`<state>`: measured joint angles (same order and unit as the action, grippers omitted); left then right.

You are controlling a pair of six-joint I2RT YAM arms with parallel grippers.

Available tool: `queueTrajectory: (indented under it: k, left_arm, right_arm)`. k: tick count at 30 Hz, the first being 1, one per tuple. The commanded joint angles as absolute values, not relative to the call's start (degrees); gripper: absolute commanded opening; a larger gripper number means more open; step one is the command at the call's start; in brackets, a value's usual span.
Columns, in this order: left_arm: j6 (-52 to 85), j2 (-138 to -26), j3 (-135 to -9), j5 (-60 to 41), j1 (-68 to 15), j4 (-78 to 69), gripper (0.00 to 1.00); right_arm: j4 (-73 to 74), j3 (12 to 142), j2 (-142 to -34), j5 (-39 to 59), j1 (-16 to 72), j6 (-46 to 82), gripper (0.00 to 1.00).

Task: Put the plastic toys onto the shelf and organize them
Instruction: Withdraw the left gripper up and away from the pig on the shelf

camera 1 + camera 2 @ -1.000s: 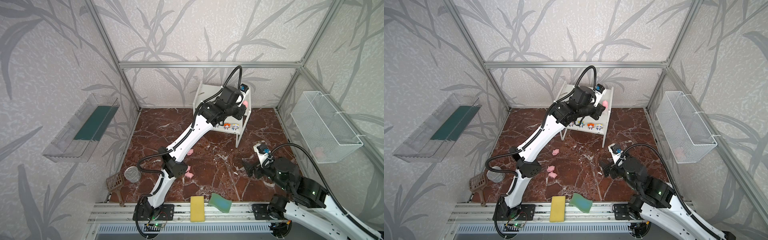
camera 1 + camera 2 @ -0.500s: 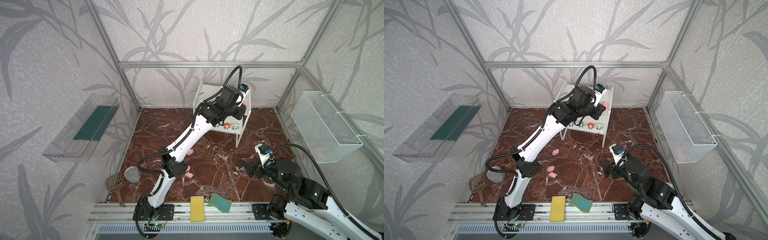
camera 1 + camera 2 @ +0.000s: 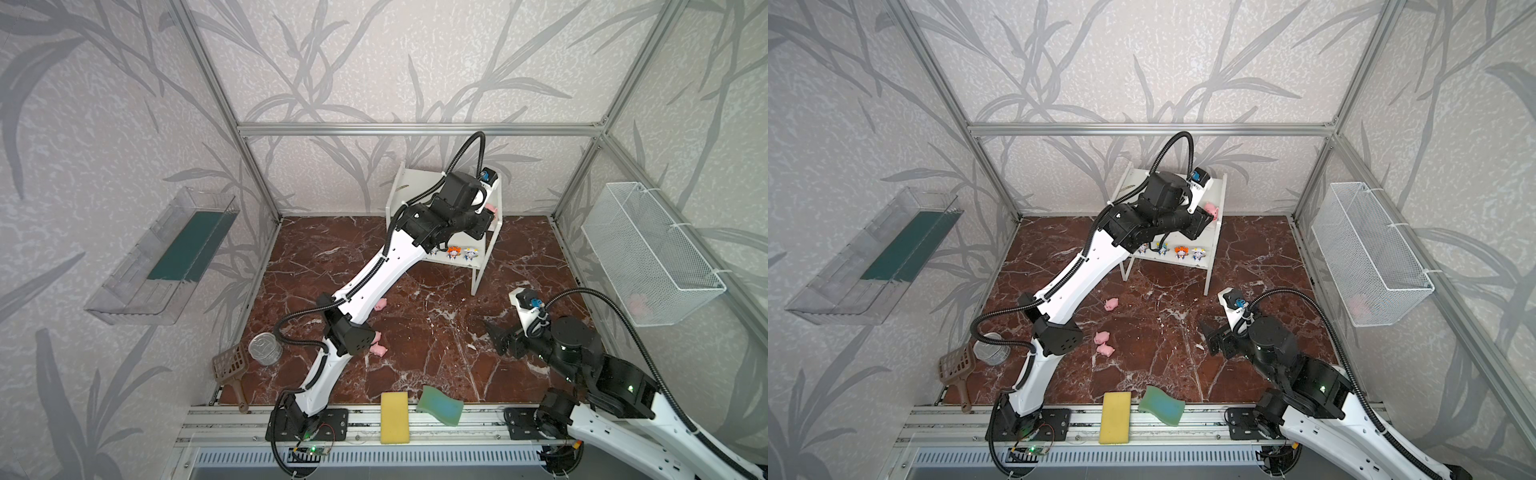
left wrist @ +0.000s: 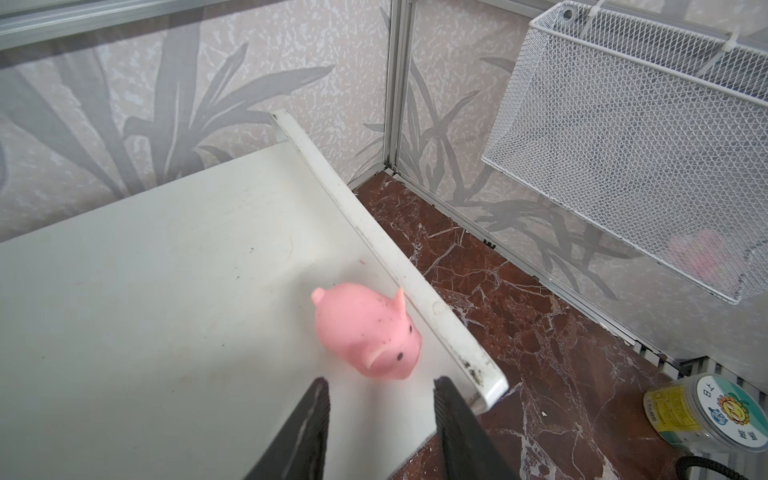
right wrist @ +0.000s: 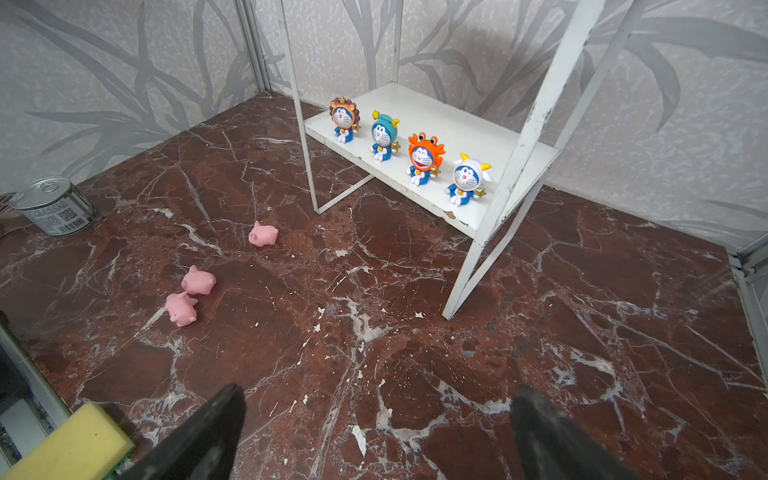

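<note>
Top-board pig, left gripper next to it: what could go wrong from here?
1. The pig lies near the open front edge of the shelf top board, with the open left gripper close by; a sloppy retreat might knock it off.
2. One floor pig lies close against a second floor pig; gripping either could shove its neighbour.

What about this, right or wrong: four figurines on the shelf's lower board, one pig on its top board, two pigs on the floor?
Wrong in one respect: three pigs lie on the floor, not two, as the right wrist view shows. The figurines and the top-board pig are as said.
</note>
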<state>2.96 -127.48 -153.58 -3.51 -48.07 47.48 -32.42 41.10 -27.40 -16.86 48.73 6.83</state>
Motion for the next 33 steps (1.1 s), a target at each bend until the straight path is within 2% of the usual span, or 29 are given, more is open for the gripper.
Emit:
queueTrajectory:
  k: [1,26,33]
  left_arm:
    - [1.8,-125.9,-152.8,-1.7,-47.6,46.3,0.47]
    - [1.1,-127.3,-152.4,-3.8,-47.2,44.1,0.62]
    - [1.3,-128.0,-152.4,-0.9,-47.1,43.8,0.63]
  right_arm:
    - [-31.2,40.7,-27.2,-16.5,48.6,7.0,0.99]
    - [-31.1,40.0,-26.8,-16.4,48.6,7.3,0.99]
    - [-31.2,39.9,-26.7,-16.5,48.6,7.4,0.99]
